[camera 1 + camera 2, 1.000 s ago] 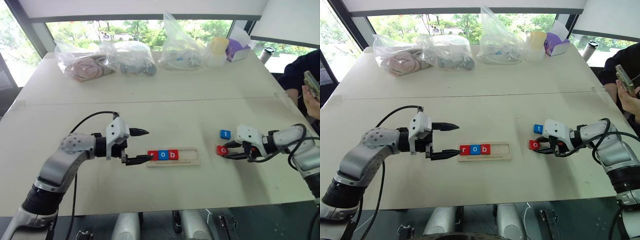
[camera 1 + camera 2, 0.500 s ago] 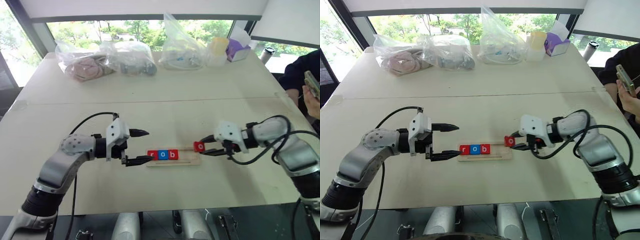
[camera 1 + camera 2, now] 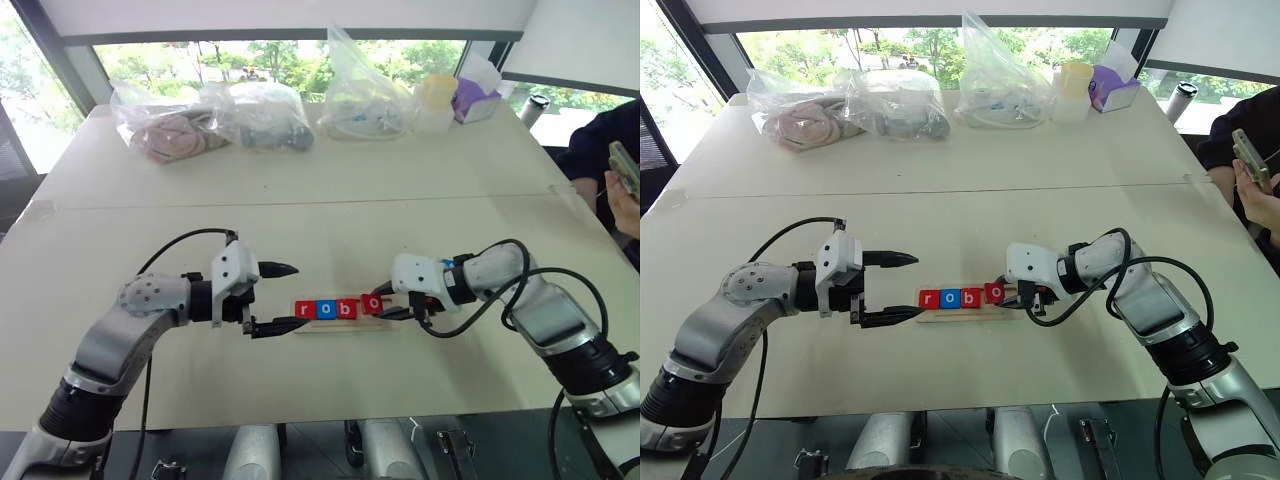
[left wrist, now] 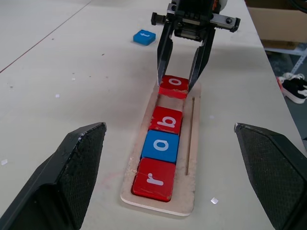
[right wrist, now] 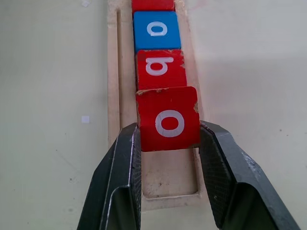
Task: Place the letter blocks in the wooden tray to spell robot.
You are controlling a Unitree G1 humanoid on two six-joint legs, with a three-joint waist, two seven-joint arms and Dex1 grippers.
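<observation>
The wooden tray (image 3: 392,322) lies mid-table holding letter blocks: red r (image 4: 154,179), blue o (image 4: 162,145) and red b (image 4: 167,120) in a row. My right gripper (image 5: 169,128) is shut on a red o block (image 5: 168,120), held slightly tilted just over the tray's empty space, right against the b. A blue t block (image 4: 144,37) lies on the table beyond the tray. At the tray's left end my left gripper (image 3: 293,297) stands open, its fingers (image 4: 72,177) either side of the r end, holding nothing.
Clear plastic bags (image 3: 265,115) and a purple box (image 3: 470,100) stand along the table's far edge. A person (image 3: 605,150) holding a phone sits at the far right. Bare tabletop surrounds the tray.
My right gripper has carried the red o block leftward from the table's right side to the tray, beside the b. The left gripper has stayed put and open.
</observation>
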